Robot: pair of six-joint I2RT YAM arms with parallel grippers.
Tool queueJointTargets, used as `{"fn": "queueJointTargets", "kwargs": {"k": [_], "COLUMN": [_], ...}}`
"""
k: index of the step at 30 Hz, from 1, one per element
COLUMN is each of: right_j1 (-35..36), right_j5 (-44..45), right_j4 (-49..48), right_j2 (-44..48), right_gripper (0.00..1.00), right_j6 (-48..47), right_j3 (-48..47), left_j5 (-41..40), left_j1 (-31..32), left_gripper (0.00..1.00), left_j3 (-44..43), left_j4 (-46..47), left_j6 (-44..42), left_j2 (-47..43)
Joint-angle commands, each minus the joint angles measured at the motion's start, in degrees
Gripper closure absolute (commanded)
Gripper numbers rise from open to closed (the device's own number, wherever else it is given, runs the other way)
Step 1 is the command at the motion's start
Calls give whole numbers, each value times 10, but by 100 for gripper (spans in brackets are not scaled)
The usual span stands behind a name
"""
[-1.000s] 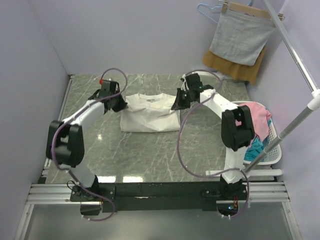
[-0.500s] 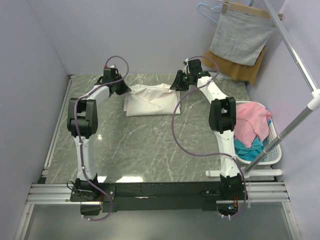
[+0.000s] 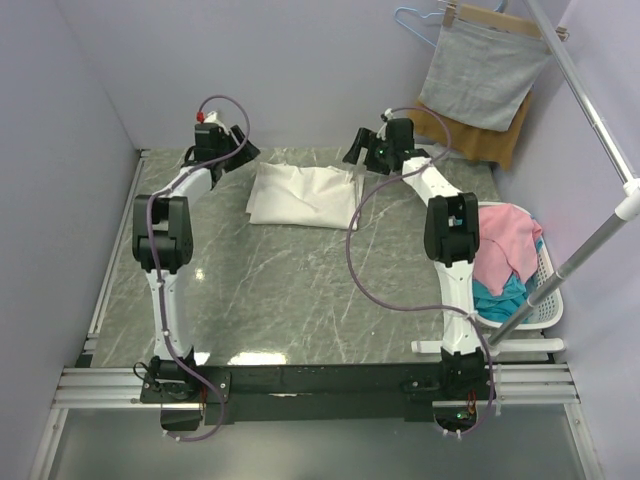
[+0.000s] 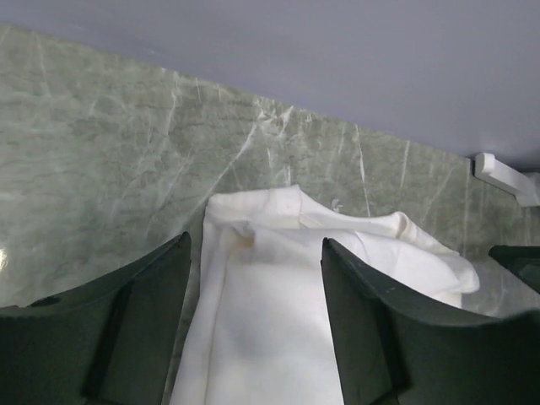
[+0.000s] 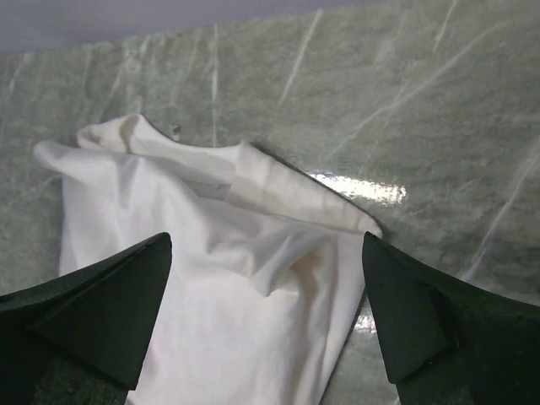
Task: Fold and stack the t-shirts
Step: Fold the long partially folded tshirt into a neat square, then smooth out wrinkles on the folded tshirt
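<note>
The t-shirt (image 3: 303, 195) lies folded into a rough rectangle at the middle of the far edge of the bench (image 3: 300, 300), plain white side up, with no print showing. Its near edge looks straight. Its two far corners are rumpled, and both wrist views show loose layers bunched there with a hem turned over. That placement reads as a stage in the folding, pushed back so the near part of the bench is open for drawing the shirt nearer again.

The left fingers (image 3: 240, 150) stand off the shirt's far-left corner and the right fingers (image 3: 356, 152) off its far-right corner. Each pair points inward at the cloth. The left pair is parted a fair way and the right pair is spread wide. Nothing is caught between either pair, and the wrist views show only shirt and bench in the gaps. Both arms reach to the far edge, one at each corner, which suits a two-handed fold carried away from the bases.

I judge this fold laid but untidy at the back.

At the right edge, a basket (image 3: 548, 300) holds pink and blue garments, probably the next supply. A grey cloth (image 3: 480, 75) and a mustard cloth (image 3: 505, 140) hang behind it, apart from the work.
</note>
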State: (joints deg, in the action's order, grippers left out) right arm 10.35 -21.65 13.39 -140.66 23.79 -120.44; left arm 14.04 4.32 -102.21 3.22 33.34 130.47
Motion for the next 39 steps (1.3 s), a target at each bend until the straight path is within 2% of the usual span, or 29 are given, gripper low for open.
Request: {"fn": "queueJointTargets", "kwargs": {"k": [1, 6, 12, 19, 26, 29, 30, 32, 33, 36, 39], "right_j1": [4, 5, 10, 24, 58, 71, 74, 80, 82, 92, 112], "right_j5": [14, 5, -15, -60, -117, -139, -151, -148, -147, -142, -134], "right_j4": [23, 10, 5, 9, 12, -5, -26, -38, -47, -63, -70], "right_j2": [83, 138, 155, 133, 101, 112, 119, 144, 157, 216, 288], "right_gripper": [0, 0, 0, 0, 4, 17, 29, 44, 56, 71, 75], "right_j6": [-18, -25, -32, -21, -3, 10, 18, 24, 25, 26, 28], "right_j3": [45, 170, 240, 257, 248, 275, 308, 341, 378, 470, 574], "left_j5": [12, 50, 76, 106, 124, 137, 135, 120, 116, 98, 65], "left_j1": [2, 2, 3, 7, 35, 55, 71, 84, 93, 105, 129], "left_gripper": [31, 29, 27, 28, 28, 35, 40, 49, 60, 75, 78], "left_j3": [94, 219, 284, 279, 337, 374, 398, 427, 458, 529, 609], "left_j4": [44, 86, 115, 112, 130, 139, 139, 139, 138, 119, 77], "left_j6": [-18, -15, -14, -11, 18, 39, 42, 51, 58, 87, 109], "left_j2": [-85, -121, -124, -104, -127, -139, -152, -171, -194, -255, -345]}}
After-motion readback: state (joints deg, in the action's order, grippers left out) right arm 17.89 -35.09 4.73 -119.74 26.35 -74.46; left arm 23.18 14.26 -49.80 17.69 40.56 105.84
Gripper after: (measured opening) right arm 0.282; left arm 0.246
